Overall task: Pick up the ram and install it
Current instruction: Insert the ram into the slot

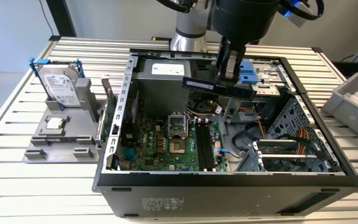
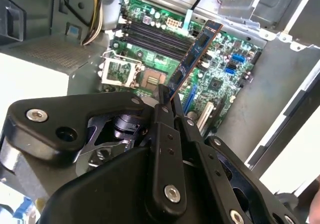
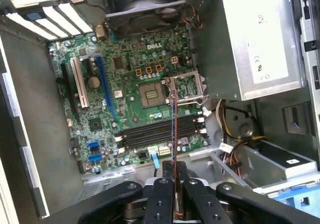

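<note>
Exterior view: the gripper (image 1: 227, 79) is clamped on the ram (image 1: 197, 84), holding it roughly level above the open computer case (image 1: 113, 140), well clear of the motherboard (image 1: 160, 140). In both wrist views the fingers pinch the stick's flat faces near one long edge. The stick (image 2: 192, 59) hangs over the memory slots (image 2: 155, 34) and appears to lie across their line.

Handling, as judged: light, thin and stiff, but fragile. It should be held by the bare board faces or edges, not by the chips or the contact edge, and it will not tolerate bending or a skewed push.

Markings: white printed labels show on the hard drive (image 1: 64, 88) and the power supply (image 3: 255, 49), and white lettering on the motherboard. None is transcribed here.
</note>
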You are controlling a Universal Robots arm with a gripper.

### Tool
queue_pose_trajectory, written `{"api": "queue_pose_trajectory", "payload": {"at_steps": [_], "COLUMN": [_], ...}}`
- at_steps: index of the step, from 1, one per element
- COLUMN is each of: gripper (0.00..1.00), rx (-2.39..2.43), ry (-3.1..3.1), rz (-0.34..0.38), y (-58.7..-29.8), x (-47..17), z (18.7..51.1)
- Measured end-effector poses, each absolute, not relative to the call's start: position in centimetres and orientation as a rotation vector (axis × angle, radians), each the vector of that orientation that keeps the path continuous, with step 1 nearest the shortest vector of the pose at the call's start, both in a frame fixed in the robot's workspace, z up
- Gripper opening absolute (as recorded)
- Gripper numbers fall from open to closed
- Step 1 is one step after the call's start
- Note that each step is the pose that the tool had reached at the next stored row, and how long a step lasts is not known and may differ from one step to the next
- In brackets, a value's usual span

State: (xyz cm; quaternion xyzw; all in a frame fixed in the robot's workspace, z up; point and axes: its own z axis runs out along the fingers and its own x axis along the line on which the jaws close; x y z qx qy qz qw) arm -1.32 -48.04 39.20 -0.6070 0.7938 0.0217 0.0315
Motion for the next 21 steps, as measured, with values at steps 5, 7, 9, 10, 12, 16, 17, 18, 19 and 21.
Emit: {"api": "queue_pose_trajectory", "payload": {"at_steps": [5, 7, 9, 10, 12, 16, 17, 18, 19, 21], "gripper": [0.0, 0.0, 0.0, 0.0, 0.0, 0.0, 0.0, 0.0, 0.0, 0.0], "rx": [-1.809, -1.783, -1.758, -1.744, -1.717, -1.661, -1.647, -1.632, -1.618, -1.587], "ry": [2.489, 2.507, 2.524, 2.534, 2.552, 2.587, 2.596, 2.606, 2.614, 2.632], "rz": [0.064, 0.064, 0.063, 0.062, 0.061, 0.059, 0.058, 0.057, 0.057, 0.056], "y": [-48.04, -48.04, -48.04, -48.04, -48.04, -48.04, -48.04, -48.04, -48.04, -48.04], "x": [-1.32, -1.32, -1.32, -1.32, -1.32, -1.32, -1.32, -1.32, -1.32, -1.32], "z": [39.2, 39.19, 39.19, 39.19, 39.19, 39.2, 39.2, 39.2, 39.19, 39.2]}}
